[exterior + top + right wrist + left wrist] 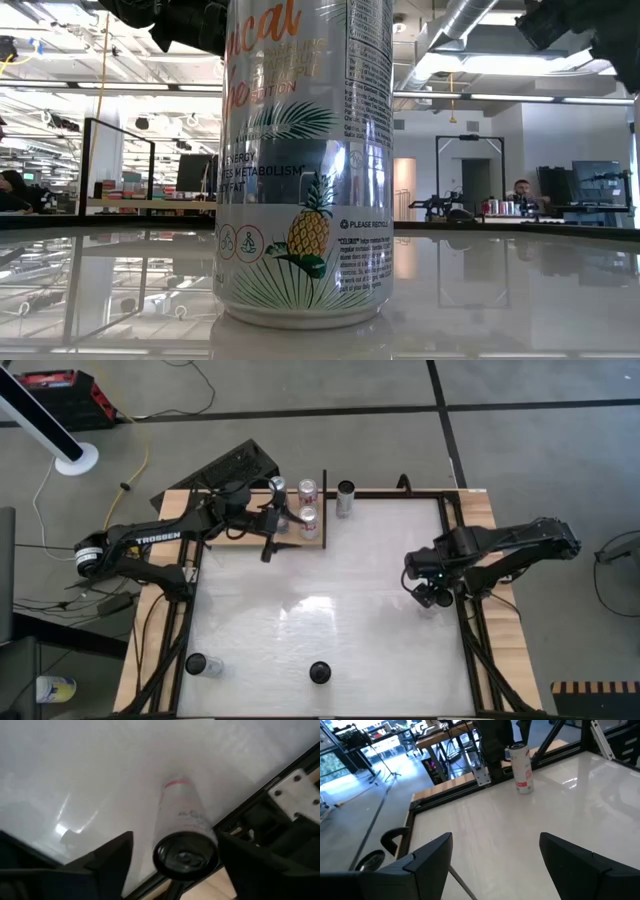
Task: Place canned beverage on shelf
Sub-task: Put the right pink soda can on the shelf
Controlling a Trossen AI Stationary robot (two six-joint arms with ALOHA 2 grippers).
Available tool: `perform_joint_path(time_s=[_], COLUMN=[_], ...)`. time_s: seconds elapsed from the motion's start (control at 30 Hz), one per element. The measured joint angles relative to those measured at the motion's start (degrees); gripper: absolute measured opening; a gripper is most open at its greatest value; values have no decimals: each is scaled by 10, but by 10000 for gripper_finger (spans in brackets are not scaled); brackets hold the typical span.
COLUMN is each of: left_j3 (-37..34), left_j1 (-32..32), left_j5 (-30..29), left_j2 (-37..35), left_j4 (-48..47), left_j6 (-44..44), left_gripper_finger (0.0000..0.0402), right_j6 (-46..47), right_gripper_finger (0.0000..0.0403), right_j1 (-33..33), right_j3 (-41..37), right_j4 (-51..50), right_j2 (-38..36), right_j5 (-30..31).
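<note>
Left gripper [268, 550] open over pale wooden shelf [300, 541], two upright cans [308, 491] just beside. Right gripper [172, 870] open above slim glossy can [182, 832] at table's [330, 610] black-framed edge.

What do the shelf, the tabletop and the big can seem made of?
Shelf: pale wood, matte, grain-coloured. Tabletop: white, glossy, probably laminate or plastic; it mirrors lights. Big can: shiny metal, likely aluminium, with printed pineapple art and sharp reflections.
</note>
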Motion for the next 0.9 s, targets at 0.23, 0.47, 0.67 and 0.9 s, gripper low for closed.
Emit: perform_joint_path(time_s=[0.23,0.47,0.67,0.9], left_j3=[0,0,0,0], left_j1=[-13,-18,-18,-18], left_j5=[17,14,14,26], left_j2=[0,0,0,0], left_j4=[0,0,0,0], left_j6=[-10,-7,4,-7], left_gripper_finger=[284,284,284,284], right_j6=[20,87,133,171], right_gripper_finger=[371,369,368,368], right_j1=[24,82,129,155], right_j3=[0,-31,-38,-39], right_j4=[0,0,0,0], right_j2=[0,0,0,0], right_j5=[15,20,38,52])
